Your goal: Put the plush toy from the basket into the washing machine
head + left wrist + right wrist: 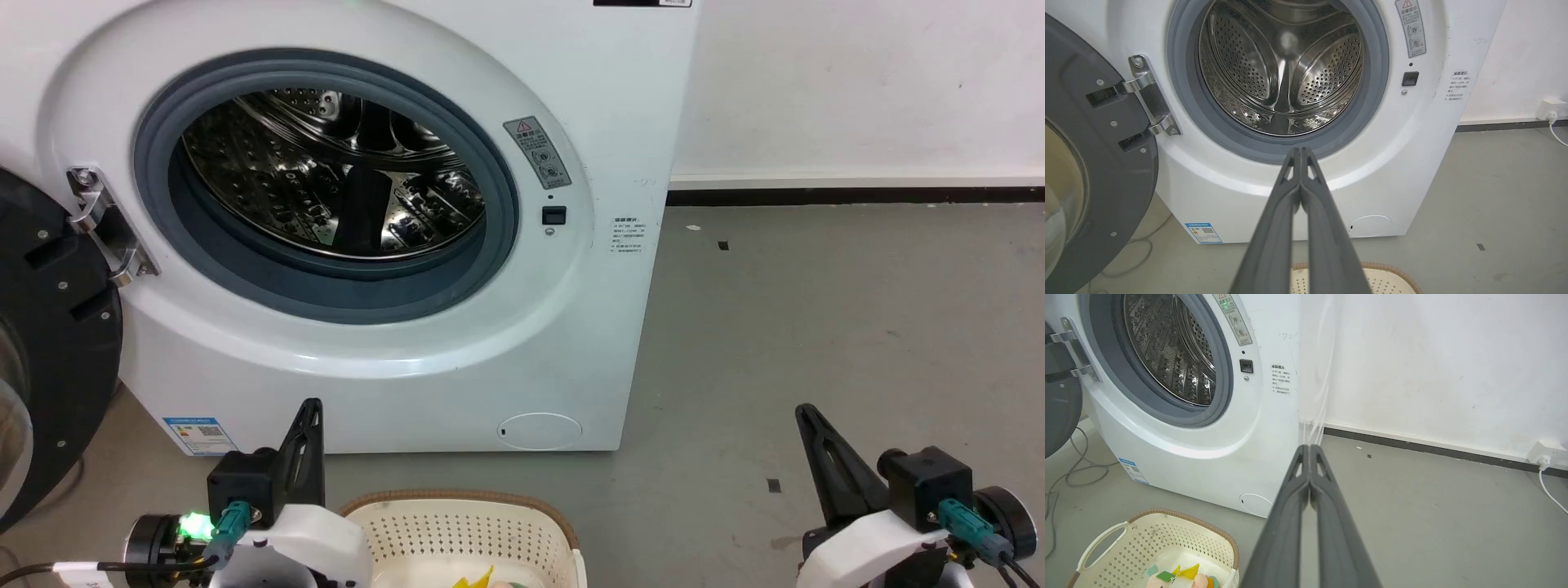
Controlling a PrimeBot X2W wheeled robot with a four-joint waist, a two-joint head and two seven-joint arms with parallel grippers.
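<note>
At the left edge of the head view, the black round door [49,351] was seen swung open on a metal hinge [102,224]. To its right, the upper left and centre of the frame were taken up by the white washing machine [522,327], its grey gasket [245,278] ringing a shiny perforated steel drum [326,188] in which no laundry could be made out. A blue label [198,434] was stuck low on the front panel. At the lower left, the left gripper [313,406] was held above the floor, its two dark fingers pressed together with nothing between them, as was confirmed in the left wrist view [1300,151]. At the bottom centre, the cream perforated basket [457,500] was stood on the grey floor [816,327] just in front of the machine. The plush toy [1186,575] was lain inside the basket, shown as peach, yellow, green and orange patches at the lower left of the right wrist view. At the lower right, the right gripper [807,412] was likewise closed on nothing, well apart from the basket.
</note>
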